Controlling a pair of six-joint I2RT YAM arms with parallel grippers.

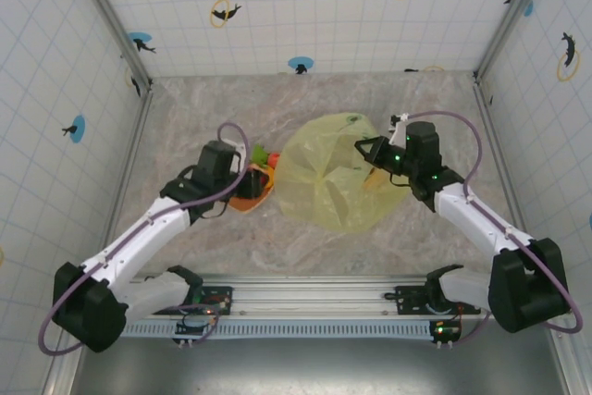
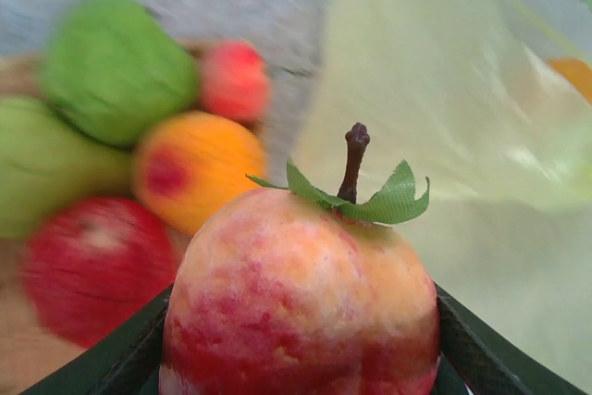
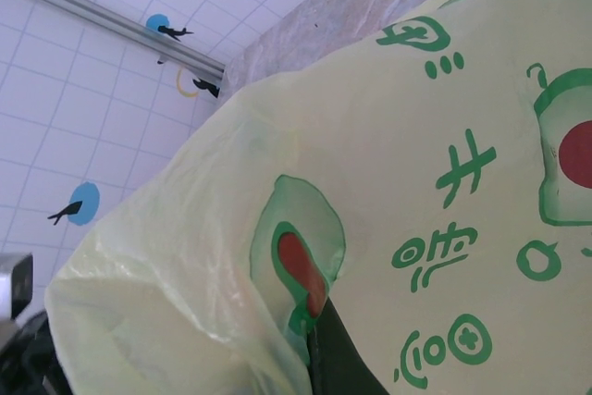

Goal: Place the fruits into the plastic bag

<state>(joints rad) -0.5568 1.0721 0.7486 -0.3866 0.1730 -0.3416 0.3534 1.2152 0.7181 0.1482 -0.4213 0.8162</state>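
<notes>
- The peach-coloured fruit (image 2: 301, 307), blotched red and orange with a brown stem and a green leaf on top, sits upright between the dark fingers (image 2: 125, 358) of the left hand (image 1: 247, 182); the fingers press against both of its sides, so this hand is closed on it.
- Just behind it in the left wrist view lie the other fruits (image 2: 199, 168), blurred and bunched together: a round green one, a small red one, a yellow-orange one with a red patch, a pale green pear shape and a red one nearest the camera.
- From above, these fruits rest on an orange plate (image 1: 252, 203) on the desk (image 1: 185, 127), left of centre, with the left hand raised over the plate's middle.
- The plastic bag (image 1: 333, 178), thin, translucent yellow-green and crinkled, lies just right of the plate, near the middle of the desk; whether its edge touches the plate cannot be told.
- In the left wrist view the plastic bag rises as a pale wall right of the held fruit.
- The right hand (image 1: 367, 148) is at the bag's upper right edge, pinched tight on the plastic.
- The right wrist view shows the film, with green printed characters and an avocado-like oval with a red centre, draped against a dark finger (image 3: 344, 363).
- White tiled walls (image 1: 305, 6) with dolphin stickers enclose the desk.
</notes>
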